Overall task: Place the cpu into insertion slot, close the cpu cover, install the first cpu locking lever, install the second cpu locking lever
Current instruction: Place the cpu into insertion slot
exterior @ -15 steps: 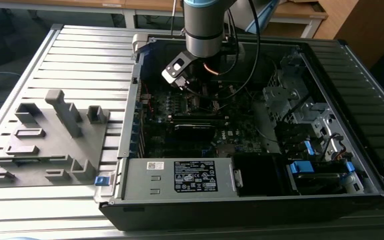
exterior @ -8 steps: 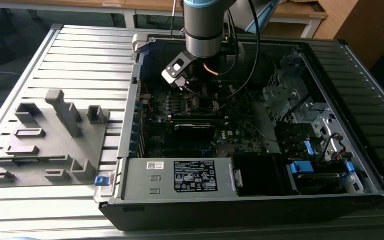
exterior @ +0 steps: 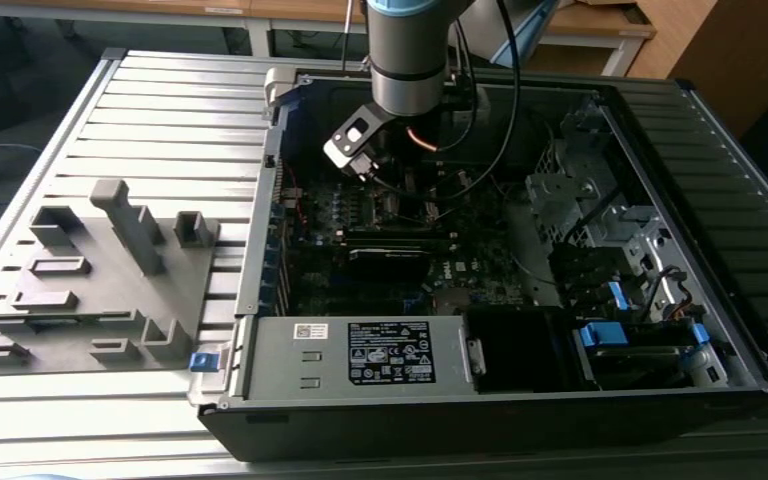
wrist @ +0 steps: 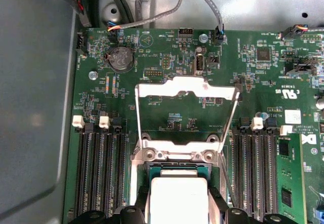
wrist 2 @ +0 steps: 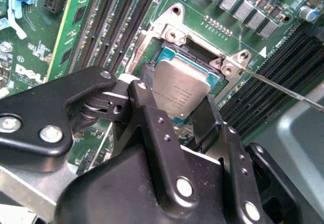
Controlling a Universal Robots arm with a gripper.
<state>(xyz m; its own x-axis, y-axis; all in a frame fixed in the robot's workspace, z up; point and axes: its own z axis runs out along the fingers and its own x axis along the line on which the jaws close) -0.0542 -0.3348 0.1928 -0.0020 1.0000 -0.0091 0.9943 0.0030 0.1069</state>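
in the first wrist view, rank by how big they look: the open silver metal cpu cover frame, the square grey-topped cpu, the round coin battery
1. silver metal cpu cover frame, flipped open
2. square grey-topped cpu; it is nearer the camera and partly cut off, so its rank is less sure
3. round coin battery, clearly smallest

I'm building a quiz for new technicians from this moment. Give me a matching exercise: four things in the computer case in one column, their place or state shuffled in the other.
1. cpu
2. cpu cover
3. power supply box
4. coin battery

A. round, on the green board
B. held by the gripper over the insertion slot
C. standing open, clear of the slot
D. carries a black label, at the case's edge

Pairs: 1-B, 2-C, 3-D, 4-A
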